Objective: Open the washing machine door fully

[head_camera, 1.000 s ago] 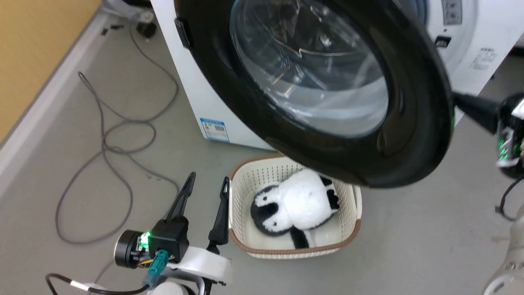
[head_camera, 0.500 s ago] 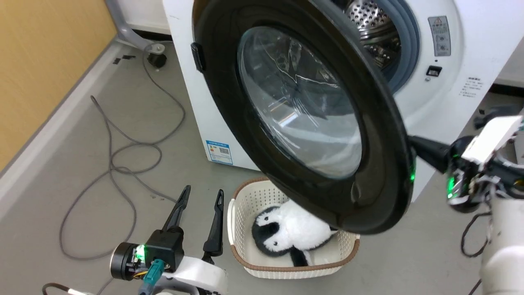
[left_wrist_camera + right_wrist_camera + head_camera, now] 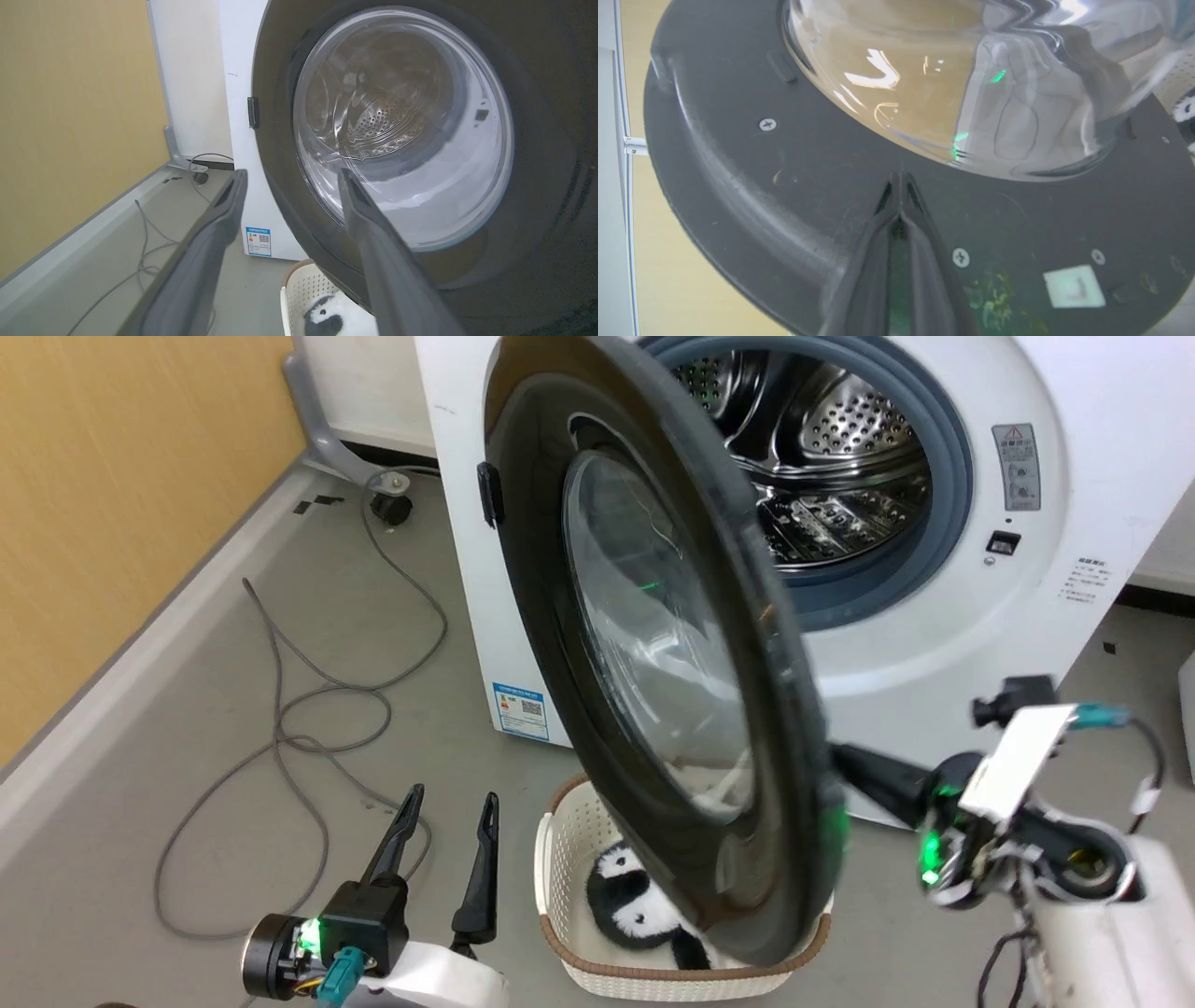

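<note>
The white washing machine [image 3: 1074,616] stands at the back with its steel drum [image 3: 822,457] exposed. Its door [image 3: 560,644], a black disc with a clear glass bowl [image 3: 653,644], stands swung out and nearly edge-on to me. My right gripper [image 3: 840,758] is shut, reaching from the right with its tips at the door's lower rim. In the right wrist view the shut tips of the right gripper [image 3: 901,175] press on the door's dark inner face [image 3: 784,186], just below the bowl [image 3: 948,70]. My left gripper [image 3: 448,803] [image 3: 290,172] is open and empty, low on the left, short of the door's outer face [image 3: 537,163].
A cream basket [image 3: 569,859] with a black-and-white plush [image 3: 625,896] sits on the floor under the door's lower edge. Grey cables [image 3: 308,728] loop over the floor on the left. A yellow wall [image 3: 112,504] with a grey skirting runs along that side.
The door has swung further out from the machine, uncovering the drum, with the shut right gripper following on its inner face. The head camera has shifted. The left gripper stays open.
</note>
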`<state>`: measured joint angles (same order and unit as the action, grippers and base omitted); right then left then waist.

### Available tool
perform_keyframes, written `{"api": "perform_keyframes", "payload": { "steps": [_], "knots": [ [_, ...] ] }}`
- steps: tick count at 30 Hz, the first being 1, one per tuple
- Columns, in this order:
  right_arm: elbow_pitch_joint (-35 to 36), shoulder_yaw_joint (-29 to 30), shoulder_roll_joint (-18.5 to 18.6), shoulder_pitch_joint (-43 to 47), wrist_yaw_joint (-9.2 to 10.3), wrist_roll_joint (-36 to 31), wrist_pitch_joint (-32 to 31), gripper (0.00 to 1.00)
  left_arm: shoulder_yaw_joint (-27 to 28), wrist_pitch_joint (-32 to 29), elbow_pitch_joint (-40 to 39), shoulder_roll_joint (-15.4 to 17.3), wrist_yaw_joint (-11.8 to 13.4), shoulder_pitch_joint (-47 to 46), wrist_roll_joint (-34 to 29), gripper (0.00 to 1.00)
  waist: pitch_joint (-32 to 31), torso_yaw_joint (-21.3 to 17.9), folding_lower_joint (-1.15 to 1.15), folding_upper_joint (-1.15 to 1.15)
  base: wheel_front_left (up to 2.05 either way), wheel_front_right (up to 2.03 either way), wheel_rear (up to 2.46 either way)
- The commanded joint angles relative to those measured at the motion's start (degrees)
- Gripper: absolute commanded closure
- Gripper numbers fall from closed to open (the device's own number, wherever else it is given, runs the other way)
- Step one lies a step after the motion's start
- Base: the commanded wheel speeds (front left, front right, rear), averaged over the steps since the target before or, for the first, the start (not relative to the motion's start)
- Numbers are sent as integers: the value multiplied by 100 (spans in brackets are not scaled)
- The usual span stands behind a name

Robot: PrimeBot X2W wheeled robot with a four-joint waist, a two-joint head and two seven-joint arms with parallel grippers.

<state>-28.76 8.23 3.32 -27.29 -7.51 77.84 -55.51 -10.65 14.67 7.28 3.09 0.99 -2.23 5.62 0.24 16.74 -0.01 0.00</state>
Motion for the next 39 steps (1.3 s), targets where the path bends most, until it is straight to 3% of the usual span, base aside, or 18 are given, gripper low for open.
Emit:
{"api": "perform_keyframes", "payload": {
  "steps": [1, 12, 21, 28, 33, 39],
  "knots": [
    [115, -208, -44, 202, 2, 136, 60, 100, 9, 33, -1, 35, -15, 91, -51, 0, -21, 23, 1, 0, 0, 0, 0],
    [846, -1579, -44, 877, 2, 950, 764, 100, 33, 33, -13, 35, -37, 121, -64, 0, -8, 227, 1, 0, 0, 0, 0],
    [983, -2035, -44, 1017, 2, 1287, 1066, 100, 39, 33, 14, 29, -44, 153, -58, 0, 11, 458, 1, 0, 0, 0, 0],
    [1080, -2063, -41, 1052, 2, 1254, 1218, 100, 34, 33, 42, 21, -25, 172, -40, 0, 13, 465, 1, 0, 0, 0, 0],
    [1358, -1891, 130, 1004, 2, 967, 1566, 100, 54, 33, 44, 15, -7, 163, -10, 0, 31, 293, 1, 0, 0, 0, 0],
    [2543, -1706, 744, 1082, 2, -465, 2769, 100, 139, 33, 42, 11, 11, 114, 35, 0, 16, 70, 1, 0, 0, 0, 0]
  ]
}}
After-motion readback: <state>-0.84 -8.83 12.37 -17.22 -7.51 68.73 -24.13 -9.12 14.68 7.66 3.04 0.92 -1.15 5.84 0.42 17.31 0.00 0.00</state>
